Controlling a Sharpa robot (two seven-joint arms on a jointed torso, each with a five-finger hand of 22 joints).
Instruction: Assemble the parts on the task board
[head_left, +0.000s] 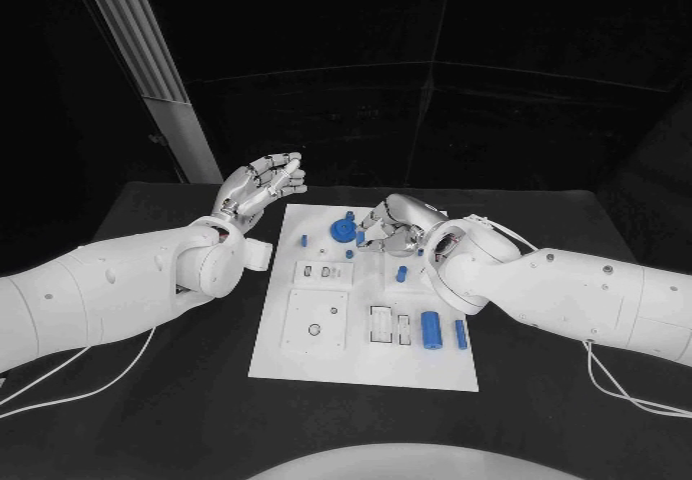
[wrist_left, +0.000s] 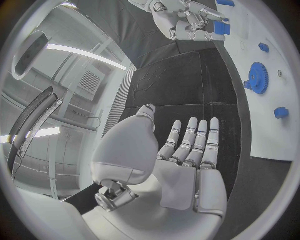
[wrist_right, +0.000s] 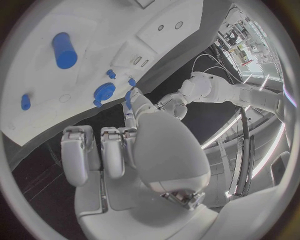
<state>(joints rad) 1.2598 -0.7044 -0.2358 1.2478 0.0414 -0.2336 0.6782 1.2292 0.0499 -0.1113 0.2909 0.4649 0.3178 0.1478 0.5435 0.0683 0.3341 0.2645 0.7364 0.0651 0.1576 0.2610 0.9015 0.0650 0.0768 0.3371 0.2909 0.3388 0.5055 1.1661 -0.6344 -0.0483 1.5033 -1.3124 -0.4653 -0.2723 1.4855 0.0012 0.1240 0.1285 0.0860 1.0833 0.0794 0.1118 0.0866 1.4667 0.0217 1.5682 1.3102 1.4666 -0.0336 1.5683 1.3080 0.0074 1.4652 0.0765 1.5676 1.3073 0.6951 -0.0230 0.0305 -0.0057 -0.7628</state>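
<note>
The white task board (head_left: 310, 360) lies in the middle of the black table. On its far end sits a blue gear (head_left: 342, 231), also seen in the wrist views (wrist_left: 257, 77) (wrist_right: 104, 92). A thick blue cylinder (head_left: 430, 328) (wrist_right: 64, 50) and a thinner blue pin (head_left: 460, 333) lie near the board's right edge. My right hand (head_left: 392, 225) (wrist_left: 187, 20) hovers over the board's far end just right of the gear, fingers curled, pinching a small blue part (wrist_right: 129, 98) (wrist_left: 222, 27). My left hand (head_left: 260, 185) (wrist_left: 187, 150) is raised off the board's far left corner, fingers stretched out, holding nothing.
Small blue pegs (head_left: 303, 240) (head_left: 402, 272) (wrist_left: 281, 112) stand on the board among white sockets and plates (head_left: 315, 325). Black table (head_left: 173, 400) surrounds the board. White cables (head_left: 635, 395) trail beside my right arm, others by the left arm (head_left: 87, 360).
</note>
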